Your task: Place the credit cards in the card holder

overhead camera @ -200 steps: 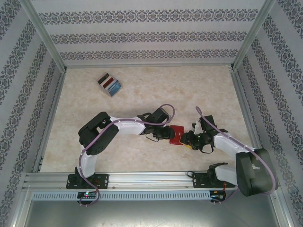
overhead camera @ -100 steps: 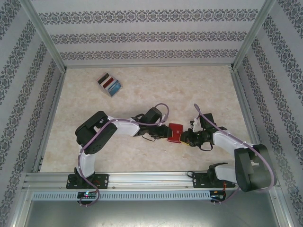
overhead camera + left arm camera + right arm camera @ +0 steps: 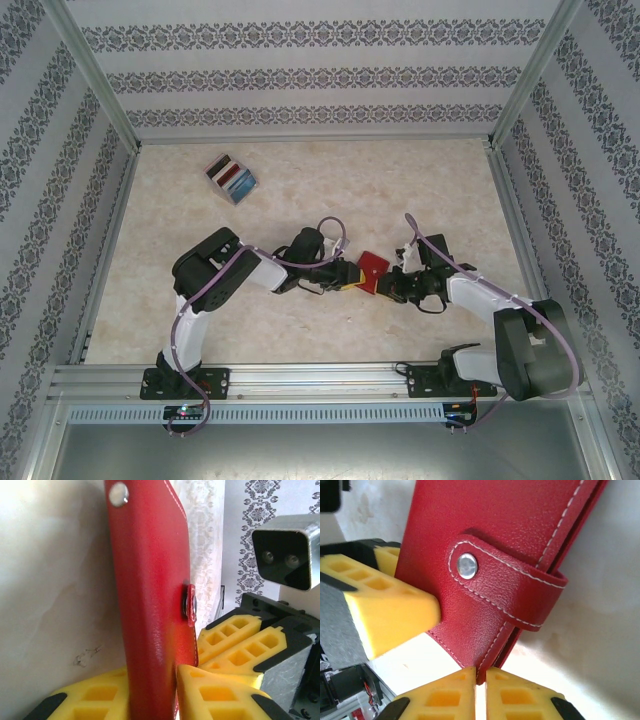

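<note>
Standing edge-on in the left wrist view, the card holder point(image 3: 150, 605) is held closed near the middle of the desk point(image 3: 300, 200). Its long axis is directed straight away from the left gripper point(image 3: 152, 695). A grained, red, leather-like skin is seen, with pale stitching, a rounded snap tab and metal studs. One end is pinched between the left gripper's yellow ribbed fingers point(image 3: 220, 695), and a lower edge is clamped by the right gripper point(image 3: 480, 680). Both arms are bent inward and low, with the wrists turned toward each other. The credit cards point(image 3: 234, 178) are slotted in a grey stand point(image 3: 244, 192) at the far left.
</note>
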Controlling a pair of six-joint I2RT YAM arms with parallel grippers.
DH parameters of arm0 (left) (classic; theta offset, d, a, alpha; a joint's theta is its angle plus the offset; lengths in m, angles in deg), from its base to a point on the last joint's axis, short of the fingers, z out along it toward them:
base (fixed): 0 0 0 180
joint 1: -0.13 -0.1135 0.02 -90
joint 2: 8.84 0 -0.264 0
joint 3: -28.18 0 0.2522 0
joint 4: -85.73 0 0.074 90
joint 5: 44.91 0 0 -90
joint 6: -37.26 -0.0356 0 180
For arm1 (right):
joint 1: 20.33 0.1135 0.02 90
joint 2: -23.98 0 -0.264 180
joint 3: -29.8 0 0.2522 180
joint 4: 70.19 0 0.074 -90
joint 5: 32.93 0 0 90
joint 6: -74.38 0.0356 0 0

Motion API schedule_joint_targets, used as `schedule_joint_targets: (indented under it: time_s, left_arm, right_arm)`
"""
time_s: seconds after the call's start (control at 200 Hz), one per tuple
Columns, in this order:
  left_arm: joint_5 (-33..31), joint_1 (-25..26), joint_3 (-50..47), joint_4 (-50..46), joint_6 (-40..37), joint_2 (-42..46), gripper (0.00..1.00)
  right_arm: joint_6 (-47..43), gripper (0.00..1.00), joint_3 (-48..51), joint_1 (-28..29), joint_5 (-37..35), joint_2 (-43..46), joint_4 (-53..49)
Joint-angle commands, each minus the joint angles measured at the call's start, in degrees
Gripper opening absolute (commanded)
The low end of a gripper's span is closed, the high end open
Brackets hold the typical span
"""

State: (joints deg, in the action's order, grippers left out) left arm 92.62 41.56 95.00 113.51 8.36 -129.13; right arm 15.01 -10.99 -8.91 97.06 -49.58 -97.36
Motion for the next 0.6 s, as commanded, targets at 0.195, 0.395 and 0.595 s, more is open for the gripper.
schedule_joint_targets:
  time_s: [0.195,0.395,0.595]
  left_arm:
    - [-10.3,-1.3,-6.1,-0.3,-4.6,2.4,0.00]
    - [-18.4,-0.4,-9.5,-5.7,-12.9,10.1,0.00]
    - [-24.2,3.1,-10.4,-8.9,-19.9,16.1,0.00]
  right_arm:
    - [-0.2,0.32,-2.2,0.9,-4.9,2.0,0.2]
    - [5.5,0.42,-4.9,4.4,-16.5,9.6,-4.0]
    - [15.5,0.45,-9.7,10.8,-25.7,6.7,-4.7]
